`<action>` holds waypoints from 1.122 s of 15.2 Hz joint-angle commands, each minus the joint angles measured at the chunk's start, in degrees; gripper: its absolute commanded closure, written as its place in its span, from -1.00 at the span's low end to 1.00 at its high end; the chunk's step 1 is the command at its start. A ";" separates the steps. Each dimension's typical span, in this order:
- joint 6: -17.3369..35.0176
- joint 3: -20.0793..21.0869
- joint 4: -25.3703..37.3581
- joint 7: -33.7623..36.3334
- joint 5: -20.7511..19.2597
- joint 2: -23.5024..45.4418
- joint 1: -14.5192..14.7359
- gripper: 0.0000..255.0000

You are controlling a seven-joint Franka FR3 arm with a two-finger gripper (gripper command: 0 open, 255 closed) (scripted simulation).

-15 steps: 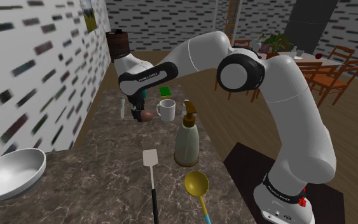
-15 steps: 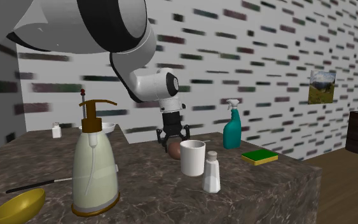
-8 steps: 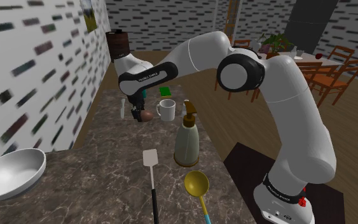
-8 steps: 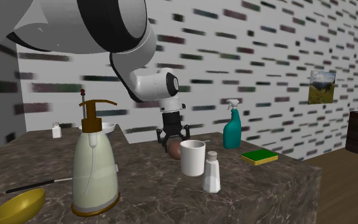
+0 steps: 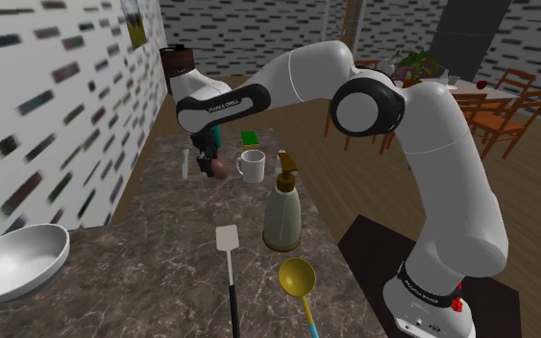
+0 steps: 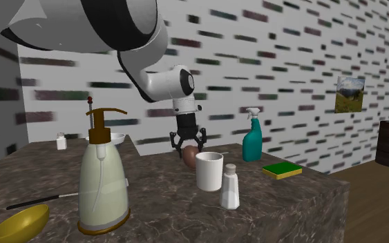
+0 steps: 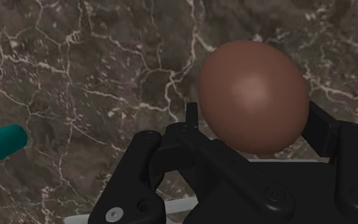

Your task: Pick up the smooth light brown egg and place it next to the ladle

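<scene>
The downward-pointing hand (image 6: 188,148) pinches the brown egg (image 7: 254,95) just above the marbled counter (image 5: 153,240).

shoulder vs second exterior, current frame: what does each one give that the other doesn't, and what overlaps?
Shoulder view's extras: the arm's stand, the dining chairs and the spatula's white blade.
Second exterior view's extras: a small white container at the counter's far end, and the spray bottle standing unobstructed.
Shared: the gripper shut on the brown egg, the white mug, the soap dispenser, the yellow ladle and the green sponge.
</scene>
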 commanded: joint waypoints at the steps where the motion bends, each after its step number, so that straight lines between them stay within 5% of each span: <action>1: -1.17 0.04 0.79 -0.21 0.10 -0.40 0.01 1.00; 17: -12.65 0.17 11.36 -2.00 0.62 -1.47 0.53 1.00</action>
